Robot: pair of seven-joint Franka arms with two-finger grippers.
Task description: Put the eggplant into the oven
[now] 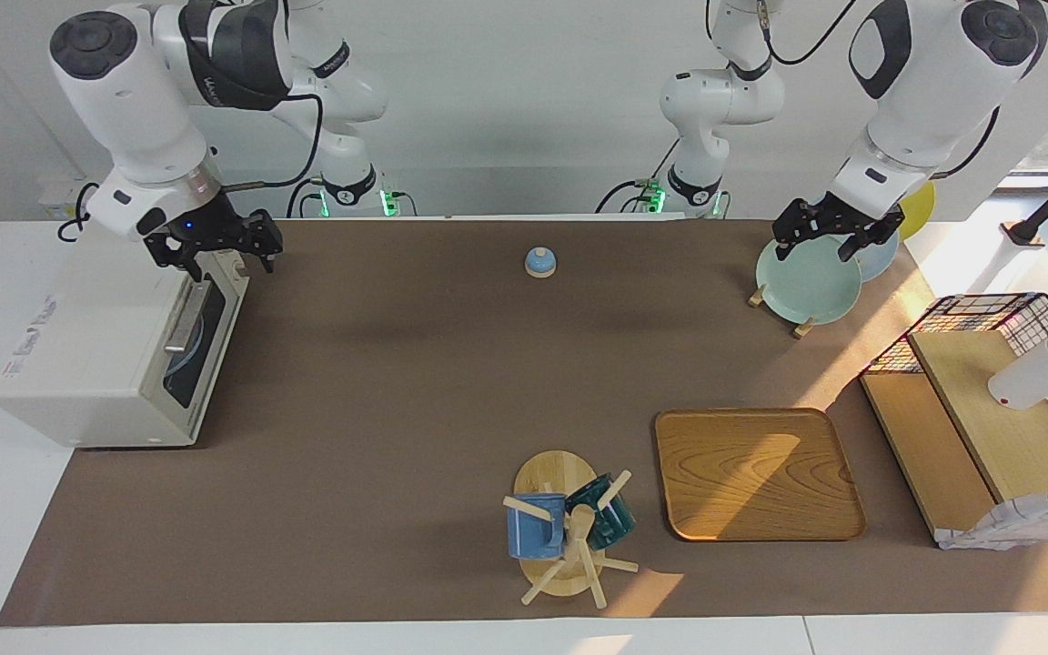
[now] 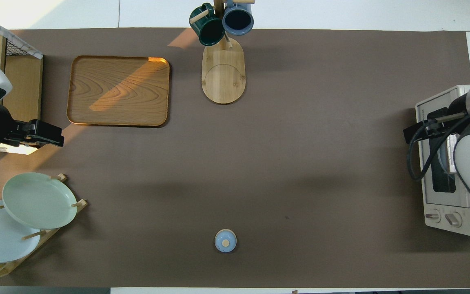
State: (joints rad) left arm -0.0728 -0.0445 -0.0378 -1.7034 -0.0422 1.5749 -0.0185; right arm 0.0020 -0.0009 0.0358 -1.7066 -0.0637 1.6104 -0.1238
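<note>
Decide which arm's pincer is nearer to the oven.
The right. The right pincer hangs over the oven, at its door's upper edge. The left pincer hangs over the table between the plate rack and the tray, at the left arm's end.

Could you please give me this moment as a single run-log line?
oven: door shut | eggplant: not visible | right gripper: over oven's top edge | left gripper: over table between plate rack and tray, waiting

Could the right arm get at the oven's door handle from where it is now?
Probably yes. The right gripper hangs just over the oven, at the robots' end of its closed door, and nothing lies between it and the bar handle.
</note>
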